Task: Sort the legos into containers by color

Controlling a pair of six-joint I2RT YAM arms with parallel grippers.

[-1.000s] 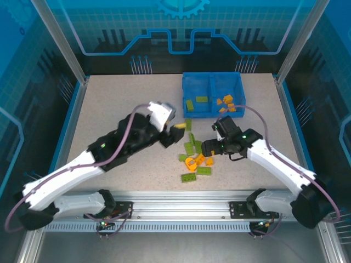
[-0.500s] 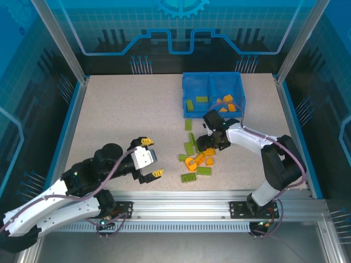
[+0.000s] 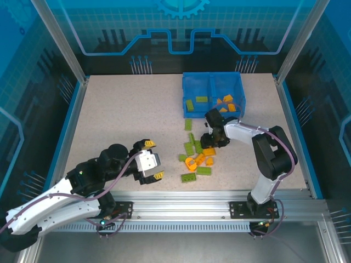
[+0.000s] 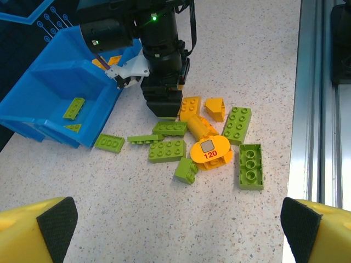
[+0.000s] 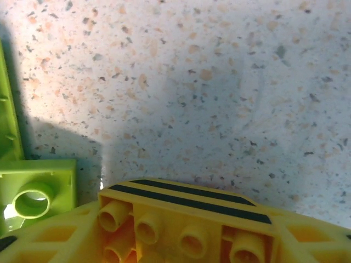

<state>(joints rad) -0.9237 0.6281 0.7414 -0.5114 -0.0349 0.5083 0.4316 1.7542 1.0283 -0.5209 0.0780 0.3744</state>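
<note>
Lower left in the overhead view, the left gripper [image 3: 152,159] hangs above the table [image 3: 120,109], jaws spread wide with nothing between them. Right of it, at centre, the unsorted legos [image 3: 189,148] lie in a loose heap of mixed lime green and orange, the orange curved piece [image 3: 191,163] among them. The right gripper [image 3: 210,142] is down at the heap's upper right edge, just beside an orange brick [image 4: 190,106]. I cannot tell whether it has closed on anything. Above it, the blue bin [image 3: 184,97] holds green bricks in its left compartment [image 3: 196,93] and orange ones in its right compartment [image 3: 229,89]. Sorting looks partway done, with a pick in hand. The next move calls for a secure pinch, a lift, then a carry to the matching compartment.
</note>
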